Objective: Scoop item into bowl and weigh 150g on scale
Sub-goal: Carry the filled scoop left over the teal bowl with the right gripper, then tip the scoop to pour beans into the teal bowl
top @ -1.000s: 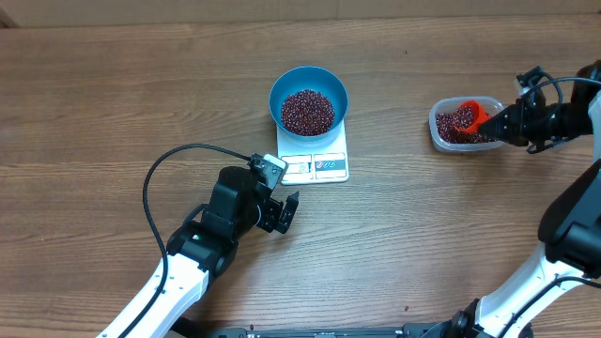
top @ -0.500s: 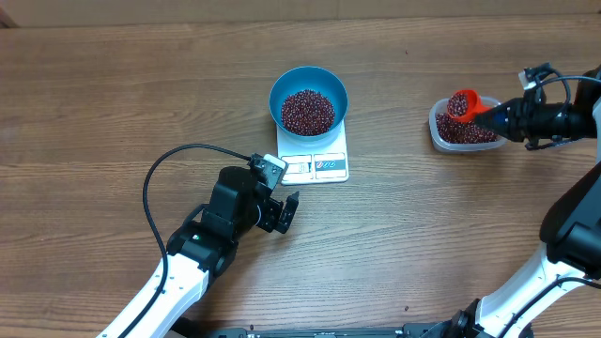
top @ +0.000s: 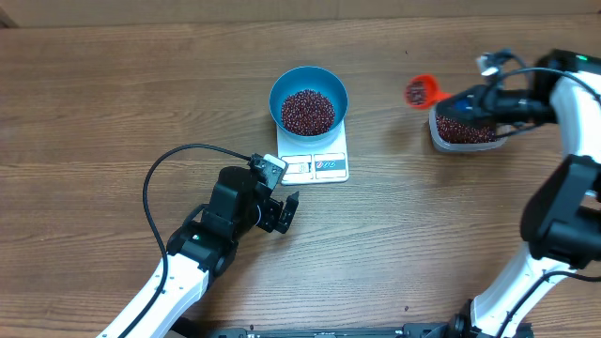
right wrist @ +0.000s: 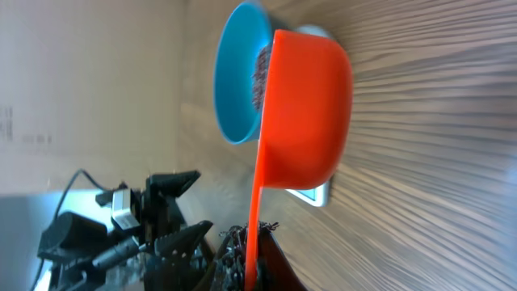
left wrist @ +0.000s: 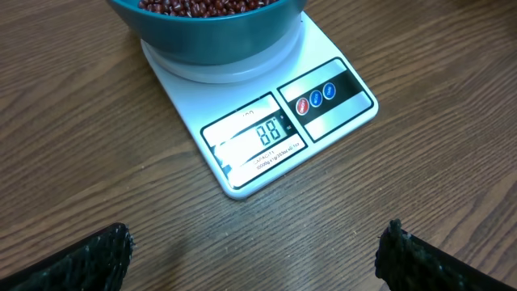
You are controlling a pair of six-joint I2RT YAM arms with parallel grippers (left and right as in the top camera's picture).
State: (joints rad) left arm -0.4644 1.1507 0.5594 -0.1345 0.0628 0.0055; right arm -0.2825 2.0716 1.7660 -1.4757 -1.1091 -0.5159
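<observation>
- The right hand [top: 472, 99] is clamped shut on the handle of the one orange scoop [top: 420, 91].
- The scoop is held over the bare tabletop [top: 113, 103], just beside the one clear tub [top: 441, 136] and well apart from the bowl [top: 278, 94].
- The dark red-brown beans [top: 308, 111] are too many to be counted; three lots are seen: a heap in the bowl, a small load in the scoop, and a layer in the tub.
- The one blue bowl is set on the rear of the one white scale [top: 333, 150].
- One display [left wrist: 258, 133] with two lit digits and three round buttons [left wrist: 316, 97], one red and two blue, are seen on the scale's front edge.
- The left hand [left wrist: 257, 260] is spread wide with nothing held, just before the scale.
</observation>
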